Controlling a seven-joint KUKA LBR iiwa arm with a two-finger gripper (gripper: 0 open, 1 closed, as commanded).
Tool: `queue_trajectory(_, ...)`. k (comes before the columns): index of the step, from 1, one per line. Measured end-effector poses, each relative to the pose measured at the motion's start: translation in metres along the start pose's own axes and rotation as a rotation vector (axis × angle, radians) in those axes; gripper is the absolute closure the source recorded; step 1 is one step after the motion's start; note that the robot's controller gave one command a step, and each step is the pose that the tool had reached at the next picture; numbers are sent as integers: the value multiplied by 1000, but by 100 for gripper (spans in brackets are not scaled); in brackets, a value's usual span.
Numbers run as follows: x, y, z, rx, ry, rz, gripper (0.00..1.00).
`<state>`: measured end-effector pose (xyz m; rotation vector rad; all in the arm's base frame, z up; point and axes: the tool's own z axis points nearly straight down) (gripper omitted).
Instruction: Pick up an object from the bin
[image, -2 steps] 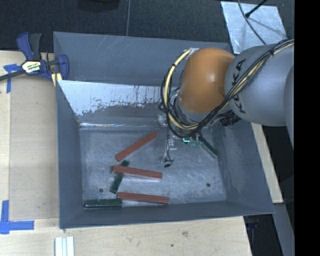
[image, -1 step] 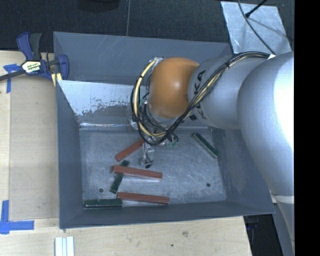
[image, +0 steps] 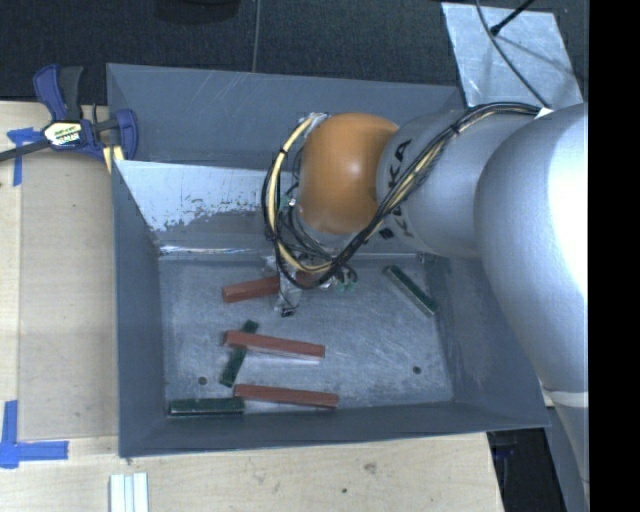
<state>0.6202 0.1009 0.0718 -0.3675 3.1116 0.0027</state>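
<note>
My gripper (image: 288, 303) hangs low over the bin floor, under the arm's orange cover, left of the bin's middle. A short brown stick (image: 248, 291) lies just to its left, and the stick's right end reaches the gripper. Whether the gripper touches it is hidden. A longer brown stick (image: 276, 346) lies flat a little below the gripper. The upper end of a slanted dark green stick shows above the longer brown stick's left end.
Another long brown stick (image: 286, 397) and a dark green stick (image: 205, 407) lie along the near wall. The slanted dark green stick (image: 232, 367) lies between the brown ones. A green stick (image: 412, 290) lies at the right, beside the arm.
</note>
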Motion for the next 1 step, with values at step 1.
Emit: queue_trajectory(1,2,5,-149,2,-4,-179,100)
